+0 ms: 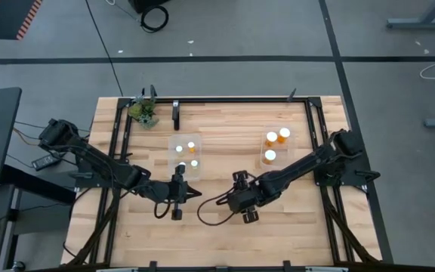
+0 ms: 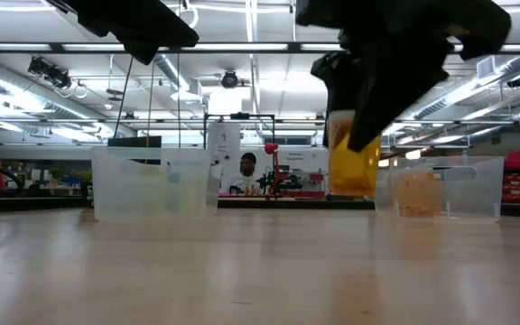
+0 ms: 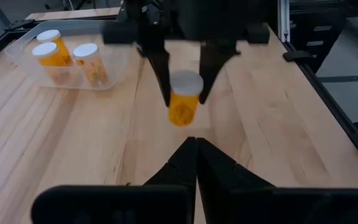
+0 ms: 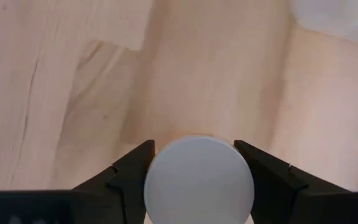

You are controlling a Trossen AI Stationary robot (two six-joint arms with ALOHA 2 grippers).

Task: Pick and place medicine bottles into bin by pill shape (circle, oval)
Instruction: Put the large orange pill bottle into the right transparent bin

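One amber medicine bottle [image 3: 183,102] sat between the fingers of the right tool [image 4: 197,180], which pressed against both sides of its white cap [image 4: 198,179] and upper body from above; in the low view the bottle [image 2: 351,158] hung clear of the counter [image 1: 293,227], right of the middle and just beside the right tub. The left tool [image 3: 194,162] waited just beside it on the counter's near half, its fingers closed together on nothing. Three capped bottles stood in the right clear tub [image 1: 276,145], and the left clear tub [image 1: 186,155] held smaller ones, though their number was hard to tell. My worry was the hold: the fingers caught only the smooth round cap and the upper part of the body, so a quick swing toward a tub might let the bottle tilt or slip out. Dropping it low over the wall could also clip the rim and nudge the tub.
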